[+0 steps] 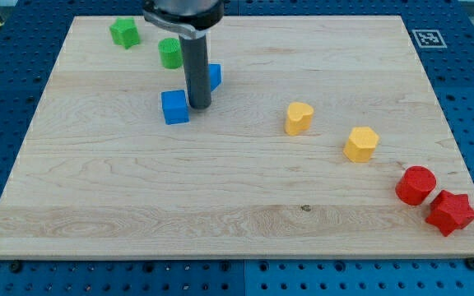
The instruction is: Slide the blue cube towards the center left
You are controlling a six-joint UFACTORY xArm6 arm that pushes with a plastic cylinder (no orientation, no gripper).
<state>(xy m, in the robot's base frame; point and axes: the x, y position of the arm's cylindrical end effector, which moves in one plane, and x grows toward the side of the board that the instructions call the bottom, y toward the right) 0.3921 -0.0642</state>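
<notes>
Eight small blocks sat on the wooden board [245, 205], and my tip [200, 107] rested just at the right edge of the blue cube [174, 107] in the upper left part of the view — touching or a hair off, hard to tell — with no pincer on the rod to open or close. Another blue block [214, 76] peeked from behind the rod, a green cylinder [170, 53] and a green star [124, 32] stood above to the left, while a yellow heart [299, 118], a yellow hexagon [360, 144], a red cylinder [415, 185] and a red star [450, 213] trailed off toward the lower right.

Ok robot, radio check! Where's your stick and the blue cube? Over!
My tip down, right beside blue cube, on its right. Cube sits upper left of board. Second blue block behind rod. Path left clear.
</notes>
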